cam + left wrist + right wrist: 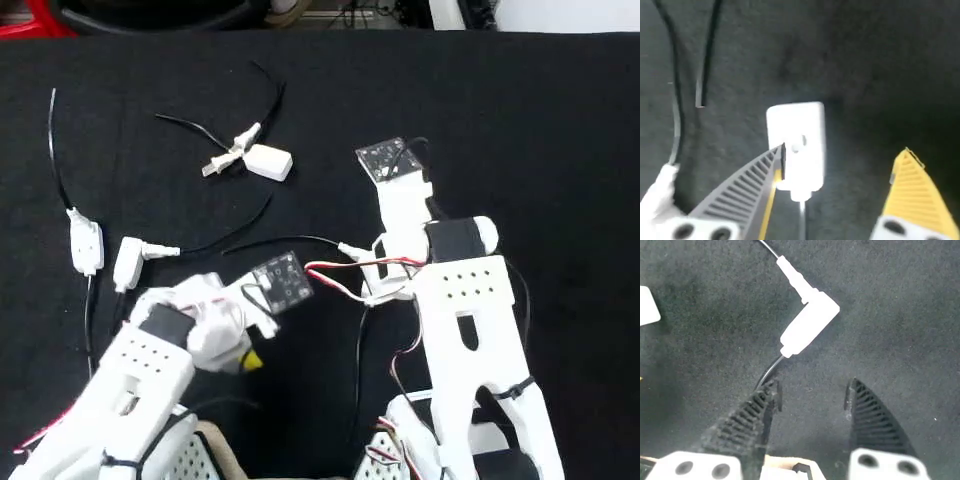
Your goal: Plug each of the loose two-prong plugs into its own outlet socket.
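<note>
Plugs (130, 262) lie on the bench (540, 110); at least one appears seated, so only some insertions remain. Left gripper (842, 152) is spread, one finger touching a white block (797, 140); right gripper (812, 386) is spread.

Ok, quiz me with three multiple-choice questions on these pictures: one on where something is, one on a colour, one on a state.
1. In the left wrist view, the white block lies:
A) at the tip of the grey finger
B) stacked on another block
C) inside a box

2. The table is:
A) red
B) black
C) white

3. The right claw is:
A) shut on a plug
B) shut on a cable
C) open

Answers:
1 A: the block sits at the grey tip, apart from the yellow finger.
2 B: the surface is black all round the arms.
3 C: its fingers stand apart over bare cloth, with the plug lying beyond them.
</note>
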